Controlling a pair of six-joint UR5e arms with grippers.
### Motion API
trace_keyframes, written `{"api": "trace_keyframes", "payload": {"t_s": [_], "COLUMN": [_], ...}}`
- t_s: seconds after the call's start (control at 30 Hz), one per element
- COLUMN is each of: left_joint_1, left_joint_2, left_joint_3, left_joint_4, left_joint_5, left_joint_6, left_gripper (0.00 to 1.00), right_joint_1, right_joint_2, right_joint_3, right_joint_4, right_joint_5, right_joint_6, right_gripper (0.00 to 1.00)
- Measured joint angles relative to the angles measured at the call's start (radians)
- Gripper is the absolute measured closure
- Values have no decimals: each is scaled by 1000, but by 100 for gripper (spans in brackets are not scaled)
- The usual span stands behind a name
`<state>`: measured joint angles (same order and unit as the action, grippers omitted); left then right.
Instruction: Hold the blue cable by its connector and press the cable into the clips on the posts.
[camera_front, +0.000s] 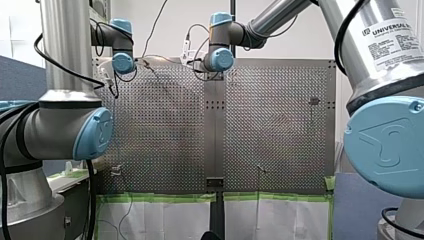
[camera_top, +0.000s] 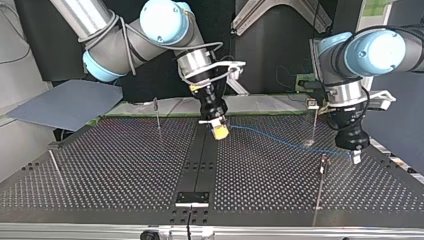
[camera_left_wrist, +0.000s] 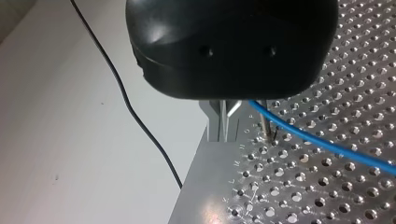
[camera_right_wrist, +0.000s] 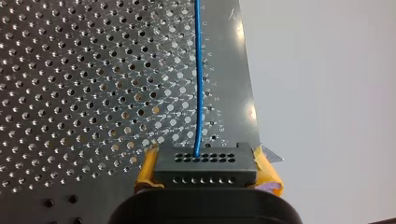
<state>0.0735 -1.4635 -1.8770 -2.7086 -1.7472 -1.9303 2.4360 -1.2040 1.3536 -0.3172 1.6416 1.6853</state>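
Note:
In the top view the thin blue cable (camera_top: 280, 140) runs low over the perforated table (camera_top: 110, 165) between my two grippers. My right gripper (camera_top: 219, 129), with yellow pads, is shut on the black connector (camera_right_wrist: 205, 165); the blue cable (camera_right_wrist: 198, 84) leaves the connector straight ahead. My left gripper (camera_top: 354, 154), at that view's right, hangs just above the plate. Its metal fingers (camera_left_wrist: 219, 122) stand together on the cable's other end (camera_left_wrist: 327, 145), beside a thin post (camera_left_wrist: 265, 127). A clip post (camera_top: 323, 162) stands close beside my left gripper.
More thin posts stand on the table: one behind the cable (camera_top: 314, 120), one at the back left (camera_top: 156, 112), one at the far left (camera_top: 56, 167). A black wire (camera_left_wrist: 140, 126) lies off the plate's edge. A grey sheet (camera_top: 65, 102) lies beyond the table's back left.

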Motion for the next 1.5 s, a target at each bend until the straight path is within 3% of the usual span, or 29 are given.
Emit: {"api": "trace_keyframes", "payload": {"t_s": [0.43, 0.7, 1.1, 1.5], "left_joint_1": [6, 12, 24, 37], "left_joint_2": [-11, -48, -51, -51], "left_joint_3": [3, 8, 15, 20], "left_joint_4": [-1, 7, 11, 54], "left_joint_5": [-10, 16, 30, 78], "left_joint_6": [-4, 7, 8, -29], "left_gripper": [92, 92, 92, 92], "right_joint_1": [-9, -15, -18, -46], "right_joint_2": [10, 16, 23, 29], "right_joint_3": [-3, -3, -3, -4], "right_joint_4": [4, 4, 2, -2], "right_joint_5": [3, 4, 4, -5], "right_joint_6": [-8, -13, -28, -32], "right_gripper": [100, 100, 100, 100]}}
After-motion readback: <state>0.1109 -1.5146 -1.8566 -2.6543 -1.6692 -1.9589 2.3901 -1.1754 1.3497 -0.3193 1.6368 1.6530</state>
